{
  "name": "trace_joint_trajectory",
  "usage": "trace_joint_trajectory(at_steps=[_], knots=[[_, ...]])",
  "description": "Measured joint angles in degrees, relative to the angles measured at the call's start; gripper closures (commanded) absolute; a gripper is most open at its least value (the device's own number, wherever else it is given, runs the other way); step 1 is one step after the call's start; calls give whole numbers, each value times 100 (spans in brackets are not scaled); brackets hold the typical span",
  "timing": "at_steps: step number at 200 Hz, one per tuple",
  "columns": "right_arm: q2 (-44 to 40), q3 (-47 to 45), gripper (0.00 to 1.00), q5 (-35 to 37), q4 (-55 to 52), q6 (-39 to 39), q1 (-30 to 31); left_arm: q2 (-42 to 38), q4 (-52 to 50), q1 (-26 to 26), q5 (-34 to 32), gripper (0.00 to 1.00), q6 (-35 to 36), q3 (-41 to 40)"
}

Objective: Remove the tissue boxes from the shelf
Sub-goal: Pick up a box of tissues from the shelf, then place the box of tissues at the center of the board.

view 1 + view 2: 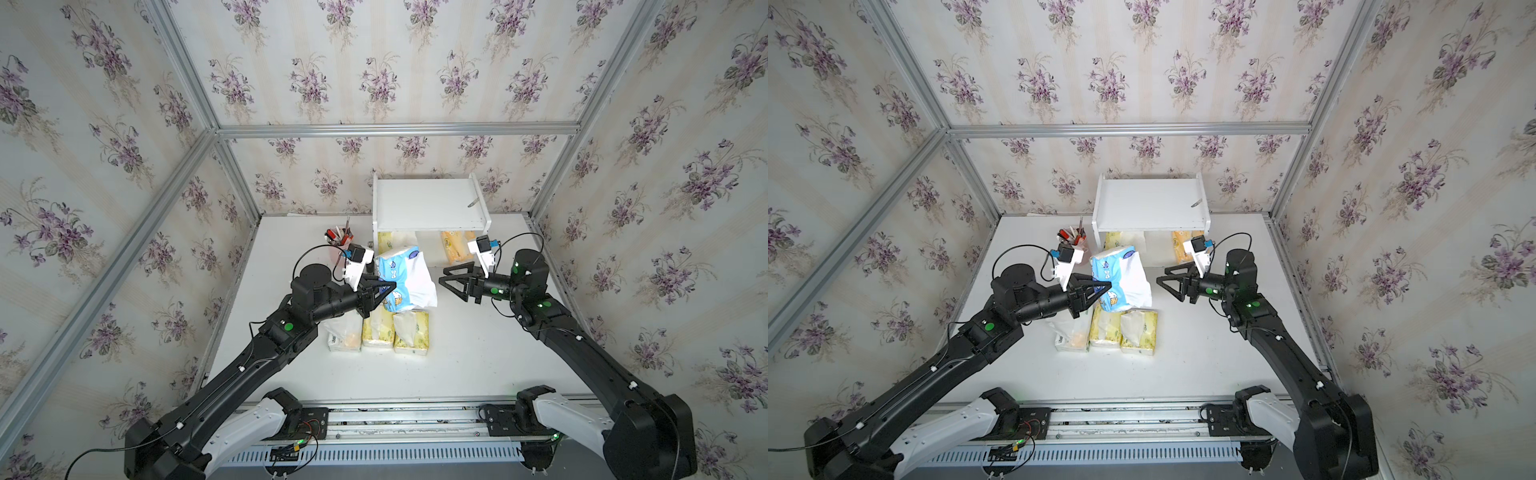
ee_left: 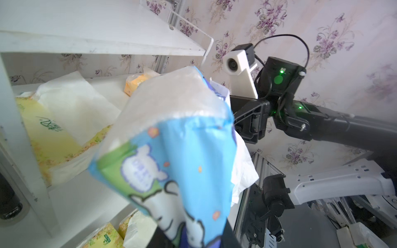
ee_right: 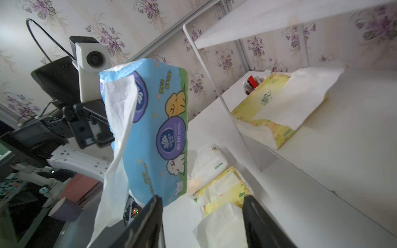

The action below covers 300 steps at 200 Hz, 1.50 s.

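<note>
Rail (image 1: 407, 415) and arm mounts nearest, well behind both pairs of jaws

Next, below and just behind the left jaws: white pack (image 1: 345, 337), middle yellow pack (image 1: 378, 330) and outer yellow pack (image 1: 411, 334), side by side on the table (image 1: 478, 353), already off the shelf (image 1: 428, 203). Risks a landing on top of them with any straight drop from here

Then the left gripper (image 1: 390, 286), clenched on one end of the blue pack (image 1: 405, 274), raised clear of the table and tilted. Holds soft film by a narrow pinch; may lose it through a slip or a fast swing. Trails a loose tissue sheet (image 1: 422, 286) from the pack's opening, toward the right jaws; could snag it on the row below or pull it further out

Across the pack, apart from it: right gripper (image 1: 442, 275), released and empty, fingers spread. Risks a brush against the hanging pack on any move inward

Beyond the left jaws, the pink pen cup (image 1: 1077, 246); easy to tip with a careless swing back

Farthest, past both jaws, the shelf, with a shelf-side yellow pack (image 1: 386, 240) and an orange pack (image 1: 455, 245) left on its lower board. Calls for a low reach under the top board; risks a knock on the board or side panel and a shifted shelf
</note>
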Motion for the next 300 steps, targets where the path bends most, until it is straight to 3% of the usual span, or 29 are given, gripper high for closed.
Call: trace_joint_trajectory(at_steps=[28,94,118,145,173,191,210,261,300], knots=[[101,149,31,-516,-4,146,280,76,92,0,245,85,203,4],[358,369,32,-658,28,426,629,345,343,0,750,85,267,7],[415,404,40,-678,138,518,706,411,437,0,876,84,264,15],[466,417,65,-669,142,592,704,507,426,2,953,80,280,83],[417,577,90,-627,-186,498,699,542,431,7,964,67,278,133],[304,627,93,-570,-420,400,693,516,396,7,979,37,280,162],[157,667,95,-485,-761,251,608,372,234,0,916,20,328,179],[-391,688,98,-66,-2446,-262,-450,-643,-219,-4,-487,2,649,7],[-544,638,98,426,-3963,-632,-975,-1353,-723,-2,-1954,1,944,-164]])
